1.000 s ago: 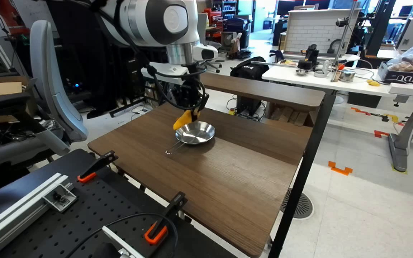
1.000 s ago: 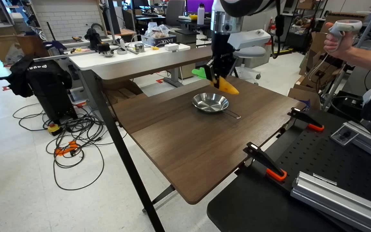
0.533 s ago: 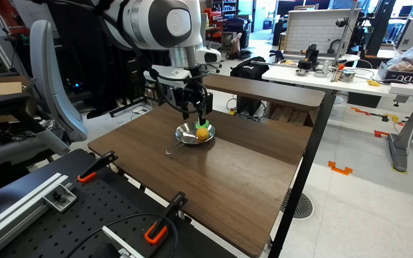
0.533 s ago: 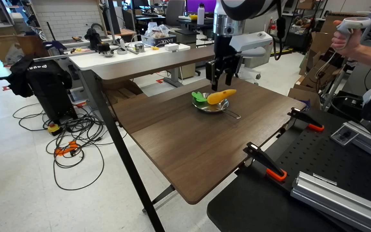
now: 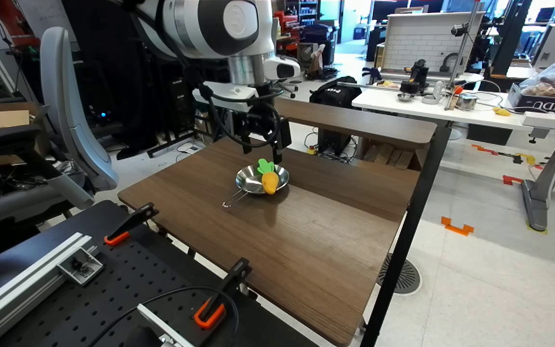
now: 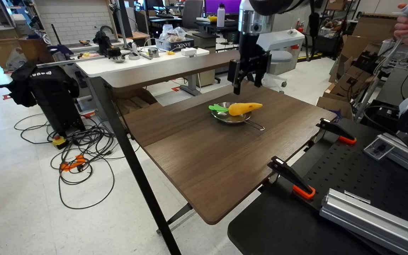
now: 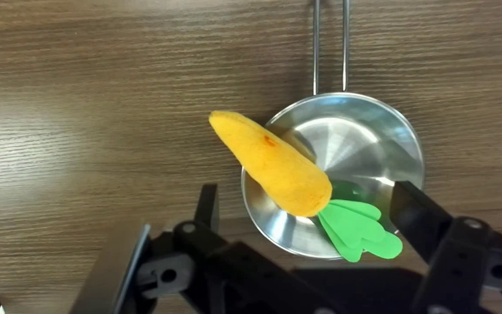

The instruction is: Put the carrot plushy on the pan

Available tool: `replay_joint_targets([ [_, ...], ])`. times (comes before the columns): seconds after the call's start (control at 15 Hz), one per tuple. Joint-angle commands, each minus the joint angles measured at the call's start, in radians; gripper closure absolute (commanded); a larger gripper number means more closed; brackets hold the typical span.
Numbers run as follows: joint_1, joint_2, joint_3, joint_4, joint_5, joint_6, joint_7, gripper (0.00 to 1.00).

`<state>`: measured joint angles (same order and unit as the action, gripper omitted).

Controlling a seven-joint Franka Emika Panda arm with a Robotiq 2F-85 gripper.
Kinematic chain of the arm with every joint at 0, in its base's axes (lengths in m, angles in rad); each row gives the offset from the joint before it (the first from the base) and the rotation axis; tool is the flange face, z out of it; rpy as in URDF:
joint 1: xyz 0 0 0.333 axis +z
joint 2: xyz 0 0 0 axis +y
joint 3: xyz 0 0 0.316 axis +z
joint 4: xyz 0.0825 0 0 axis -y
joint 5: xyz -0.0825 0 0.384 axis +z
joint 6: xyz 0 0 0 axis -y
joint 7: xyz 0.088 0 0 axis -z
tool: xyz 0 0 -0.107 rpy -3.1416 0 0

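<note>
On the table [image 6: 204, 166], pan [image 7: 355, 139] holds carrot plushy [image 7: 281, 170], apparently just below end effector [image 6: 247, 88].

Wrist view: glare is whitening the worktop [image 7: 13, 152] at left, pan [image 7: 351, 150] is throwing highlights, hand [image 7: 306, 195] is showing blurred at the bottom.

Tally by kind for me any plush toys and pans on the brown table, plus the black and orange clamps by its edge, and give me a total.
Carrot plushy: 1
Silver pan: 1
Black-and-orange clamps: 2
Total: 4
</note>
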<state>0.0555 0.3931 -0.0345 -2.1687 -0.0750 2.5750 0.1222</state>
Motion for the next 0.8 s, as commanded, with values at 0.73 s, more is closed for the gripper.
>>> replay_joint_targets([
  [0.73,-0.022,-0.368,0.010,-0.198,0.010,-0.304,-0.024,0.00],
])
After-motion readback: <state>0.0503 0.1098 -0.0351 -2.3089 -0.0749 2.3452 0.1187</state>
